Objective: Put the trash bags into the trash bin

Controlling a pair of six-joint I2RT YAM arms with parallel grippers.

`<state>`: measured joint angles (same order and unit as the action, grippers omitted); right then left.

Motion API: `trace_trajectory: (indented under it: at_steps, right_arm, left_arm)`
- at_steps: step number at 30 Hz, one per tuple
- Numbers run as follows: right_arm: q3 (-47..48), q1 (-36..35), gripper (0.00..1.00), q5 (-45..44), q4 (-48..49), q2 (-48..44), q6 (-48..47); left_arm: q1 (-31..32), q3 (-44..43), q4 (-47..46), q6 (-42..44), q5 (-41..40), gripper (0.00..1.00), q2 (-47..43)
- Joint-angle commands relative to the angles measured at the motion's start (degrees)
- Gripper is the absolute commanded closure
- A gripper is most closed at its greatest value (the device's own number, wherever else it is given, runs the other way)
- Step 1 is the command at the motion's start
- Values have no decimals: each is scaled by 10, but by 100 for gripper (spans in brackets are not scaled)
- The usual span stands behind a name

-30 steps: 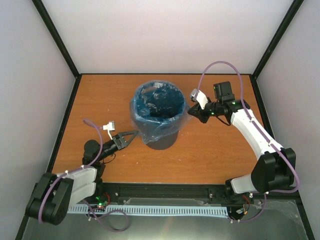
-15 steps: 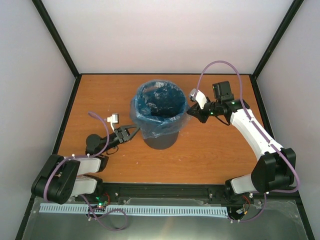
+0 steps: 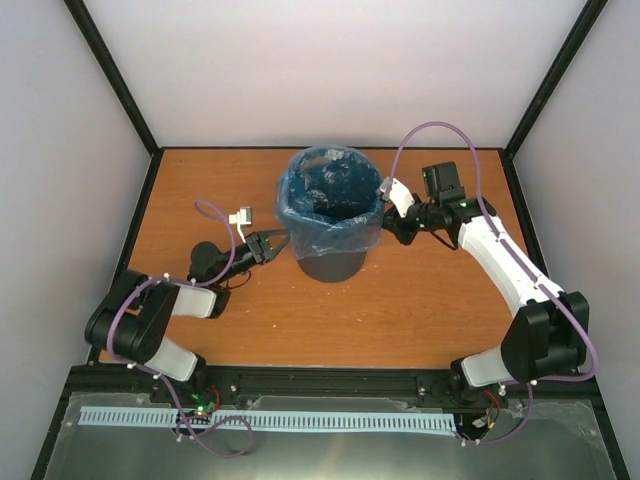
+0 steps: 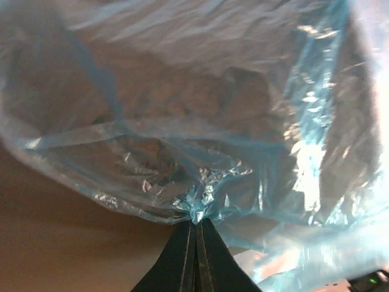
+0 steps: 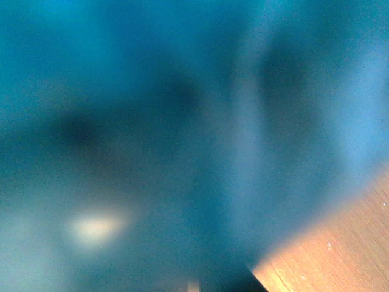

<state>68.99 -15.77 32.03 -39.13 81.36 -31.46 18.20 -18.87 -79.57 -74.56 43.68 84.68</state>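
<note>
Light-blue and wrinkled, the bag (image 3: 322,238) is seen draped over the mouth of the dark grey bin (image 3: 333,268), which is stood upright on the wooden table (image 3: 420,310), a little toward 12 o'clock from its middle. The bag is spread across the rim, its inside sunk into the bin and its skirt hung over the upper wall, so that only the lower wall is left bare.

At the bin's 9 o'clock side the left claw (image 3: 278,243) is held high over the table and is closed tight on the bag's edge. In the left wrist view its dark fingers (image 4: 182,261) are pressed together, and a puckered bunch of film is pinched at their tip, with the rest billowed above.

At the 3 o'clock side the right claw (image 3: 386,224) is closed as well, and the film is drawn out to its tip, so the edge appears to be gripped there. The right wrist view is filled with blurred blue plastic, and a corner of table is shown at 5 o'clock
</note>
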Motion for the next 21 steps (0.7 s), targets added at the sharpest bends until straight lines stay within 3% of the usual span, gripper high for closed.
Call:
trace_trajectory:
  at_steps: [1, 9, 16, 19, 21]
  right_arm:
    - [4, -2, 92, -36, 15, 13, 6]
    - [-15, -1, 92, -48, 38, 17, 13]
    - [-15, 1, 92, -68, 34, 24, 22]
    - [-14, 5, 85, -57, 25, -5, 29]
    - [-12, 13, 68, -55, 21, -33, 37]
  left_arm:
    - [8, -11, 2, 36, -20, 99, 61]
    - [9, -6, -12, 53, -21, 99, 137]
    - [8, 3, 93, 113, -54, 99, 85]
    - [8, 0, 177, 159, -70, 99, 27]
    - [8, -5, 249, 191, -86, 93, -23]
